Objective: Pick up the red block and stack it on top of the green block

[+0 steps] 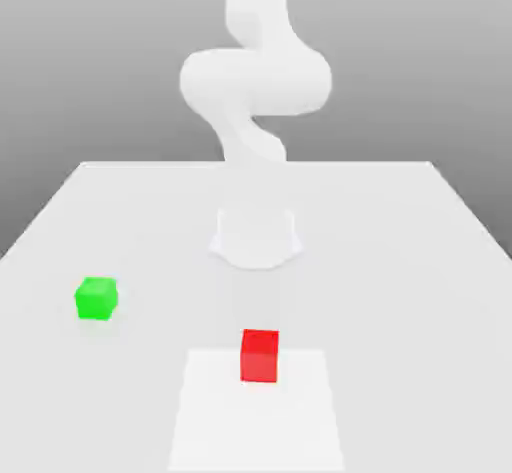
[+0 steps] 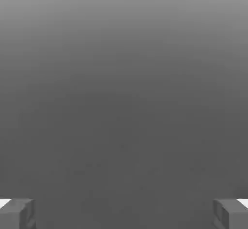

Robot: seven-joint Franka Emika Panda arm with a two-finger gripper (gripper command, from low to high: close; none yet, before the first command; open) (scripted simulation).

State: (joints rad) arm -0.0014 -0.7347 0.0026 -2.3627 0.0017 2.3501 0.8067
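One red block (image 1: 260,355), one green block (image 1: 96,298), well apart.
Gripper (image 2: 124,213) fully open, holding nothing; table (image 1: 400,261) bare around both blocks.

The red block (image 1: 260,355) and green block (image 1: 96,298) sit well apart on the counter (image 1: 400,261), with bare surface around each. Between the hand's (image 2: 124,213) wide-set fingers (image 2: 17,213), nothing stands.

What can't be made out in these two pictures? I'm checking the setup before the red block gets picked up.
- Hand: in the hand view its two fingertips stand wide apart, cut off by the picture's edge.
- Arm: in the exterior view its upper part is cut off by the frame's edge.
- Red block and green block: far sides face away from the exterior view.
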